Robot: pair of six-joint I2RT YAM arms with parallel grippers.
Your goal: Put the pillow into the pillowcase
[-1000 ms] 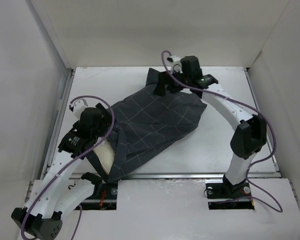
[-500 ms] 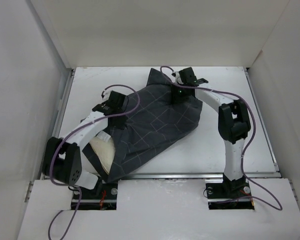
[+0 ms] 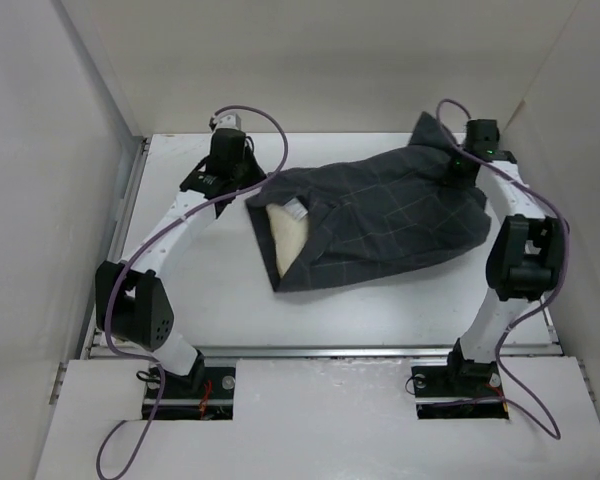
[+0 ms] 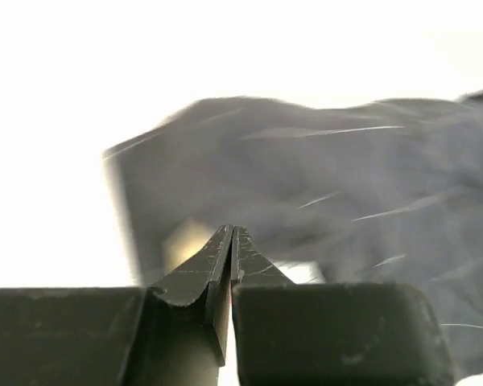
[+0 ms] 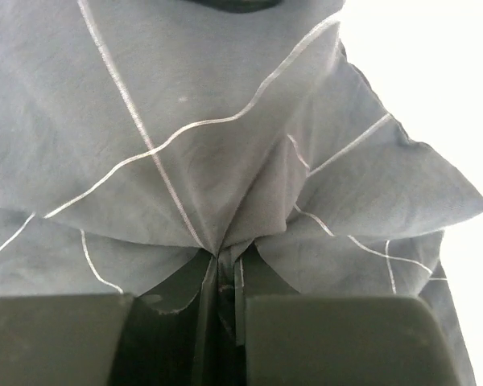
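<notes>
Right gripper point(image 5: 224, 269): fingers pressed together on a gathered bunch of the pillowcase point(image 3: 390, 220); the checked cloth fans out in folds from the pinch.
Right grip place: the far right end of the pillowcase, where a corner of cloth peaks up above the rest.
Left gripper point(image 4: 231, 237): fingers pressed together with nothing seen between them. The tips are just beside the pillowcase's far left corner; I cannot tell whether they touch the cloth.
Pillowcase: lies wrinkled across the far half of the table point(image 3: 200, 290), with its open end to the left.
Pillow point(image 3: 286, 235): inside the pillowcase; only its cream end shows in the open mouth.
Tag point(image 3: 298, 208): small and white, on the mouth's upper edge, just above the exposed pillow.
</notes>
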